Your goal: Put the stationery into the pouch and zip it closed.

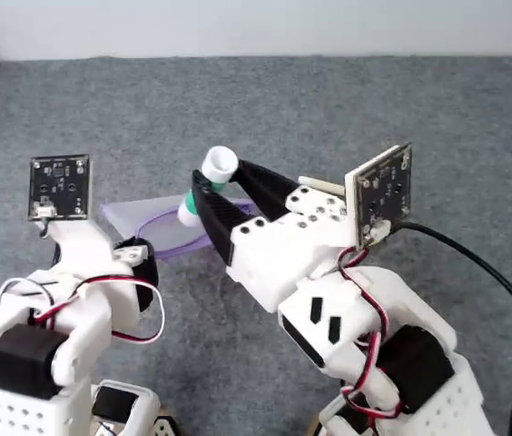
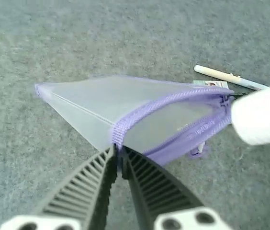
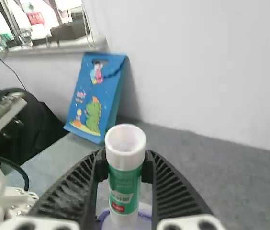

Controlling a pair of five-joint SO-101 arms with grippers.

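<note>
A clear pouch with a purple zipper edge lies on the grey carpet, its mouth held open. My left gripper is shut on the pouch's purple rim at the near corner. My right gripper is shut on a white glue stick with a green label, held upright. In the high view the glue stick hangs with its lower end at the pouch opening, between the black fingers of the right gripper. A white pen lies on the carpet beyond the pouch.
A small card or eraser lies beside the pen. Grey carpet stretches open behind and to the right. A blue paper gift bag leans against the wall far off. A black cable runs along the right.
</note>
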